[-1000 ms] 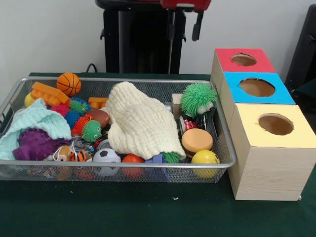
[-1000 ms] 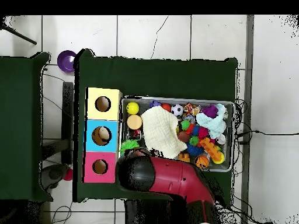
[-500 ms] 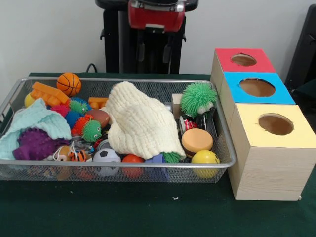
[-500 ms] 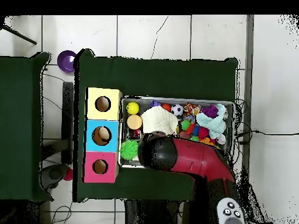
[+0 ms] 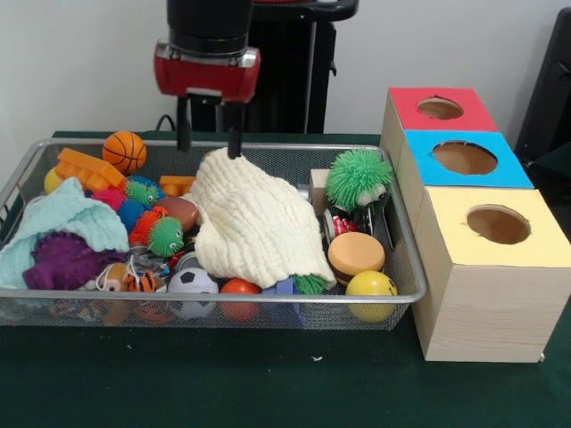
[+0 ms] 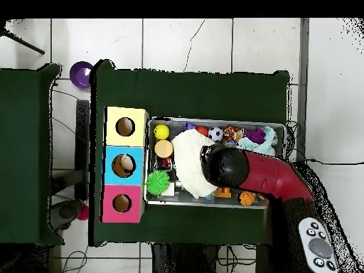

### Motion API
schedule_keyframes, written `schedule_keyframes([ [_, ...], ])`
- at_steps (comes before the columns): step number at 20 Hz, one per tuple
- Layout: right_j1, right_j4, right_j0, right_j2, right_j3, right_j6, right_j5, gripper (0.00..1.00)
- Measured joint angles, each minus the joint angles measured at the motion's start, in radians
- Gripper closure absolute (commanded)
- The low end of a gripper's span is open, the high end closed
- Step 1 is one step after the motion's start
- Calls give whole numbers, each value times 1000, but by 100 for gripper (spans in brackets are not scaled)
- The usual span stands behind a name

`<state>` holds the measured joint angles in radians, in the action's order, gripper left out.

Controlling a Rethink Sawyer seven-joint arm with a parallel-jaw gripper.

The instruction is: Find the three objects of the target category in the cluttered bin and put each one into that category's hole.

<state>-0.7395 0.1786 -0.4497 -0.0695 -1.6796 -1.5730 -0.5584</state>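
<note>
My gripper [image 5: 208, 148] hangs open and empty over the far side of the wire bin [image 5: 406, 259]. One of its fingertips [image 5: 234, 152] is just above the top of a cream knitted cloth [image 5: 254, 223] that covers the bin's middle. Toys show around the cloth: a basketball [image 5: 124, 152], a green spiky ball [image 5: 357, 176], a soccer ball [image 5: 193, 283], a yellow ball [image 5: 370, 285] and small spiky balls [image 5: 164, 235]. From overhead the red arm [image 6: 249, 173] hides the gripper and much of the bin [image 6: 216, 122]. Three boxes with holes stand beside the bin: red [image 5: 441, 108], blue [image 5: 464, 157], yellow [image 5: 497, 224].
A mint cloth [image 5: 62, 223] lies over a purple spiky ball [image 5: 62, 259] at the bin's left end. Orange blocks [image 5: 87, 169] sit at the back left, an orange disc [image 5: 355, 252] near the boxes. A purple bowl [image 6: 81, 73] stands off the table.
The arm has swung away from the box side to the middle of the bin and come down. Its fingers now hang over the cream cloth's far end.
</note>
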Motion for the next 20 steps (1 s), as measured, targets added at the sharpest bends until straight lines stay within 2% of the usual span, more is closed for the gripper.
schedule_keyframes([
  [6, 64, 51, -46, -34, 77, 0, 0, 0],
  [12, 119, 100, -60, -44, 135, 0, 5, 0],
  [20, 210, 171, -60, -44, 197, 0, 81, 0],
])
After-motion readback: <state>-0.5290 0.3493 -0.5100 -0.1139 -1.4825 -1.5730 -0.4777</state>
